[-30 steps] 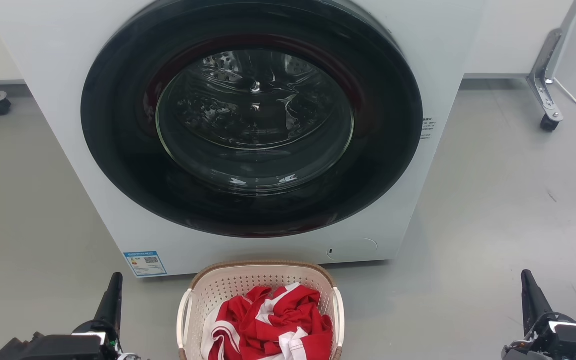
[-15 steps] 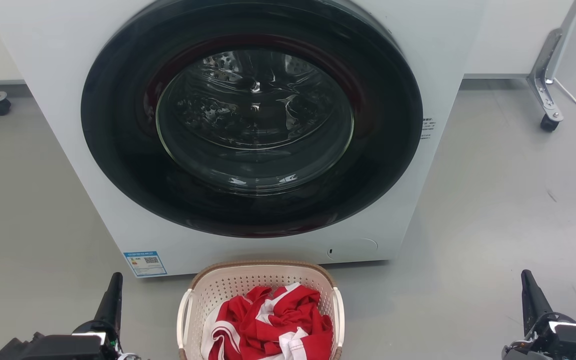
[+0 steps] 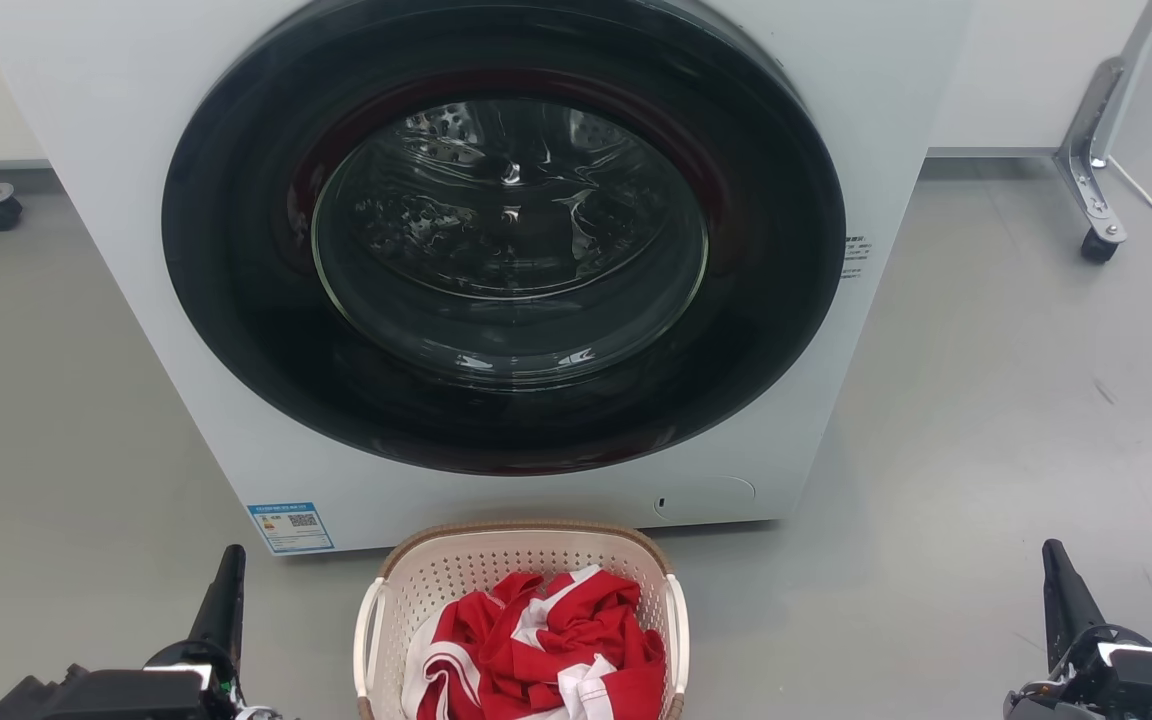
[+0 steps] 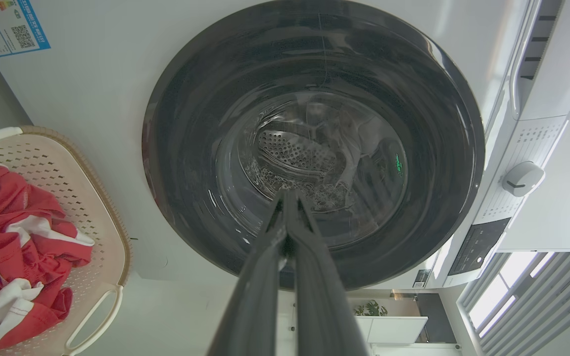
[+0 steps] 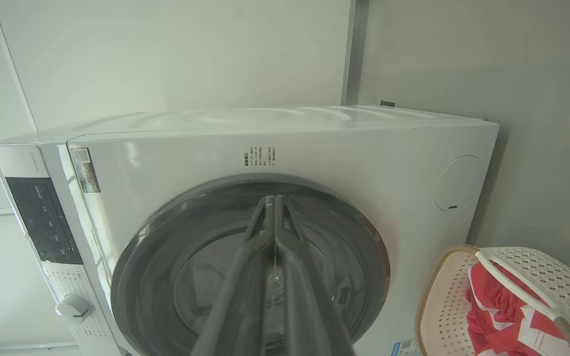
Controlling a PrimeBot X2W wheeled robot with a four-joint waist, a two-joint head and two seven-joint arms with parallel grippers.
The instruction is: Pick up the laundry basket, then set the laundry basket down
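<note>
The washer (image 3: pixel 896 120) is standing ahead. The laundry basket (image 3: pixel 496 560) is sitting upright on the floor (image 3: pixel 986 400) just before it, handles facing left and right, long axis unclear. Flanking it, the left gripper (image 3: pixel 229 575) and right gripper (image 3: pixel 1056 570) are pointing forward, fingers pressed together.

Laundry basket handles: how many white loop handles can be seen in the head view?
2. A left loop handle and a right loop handle, one on each side of the cream-white perforated plastic laundry basket. Its near end is cropped.
</note>
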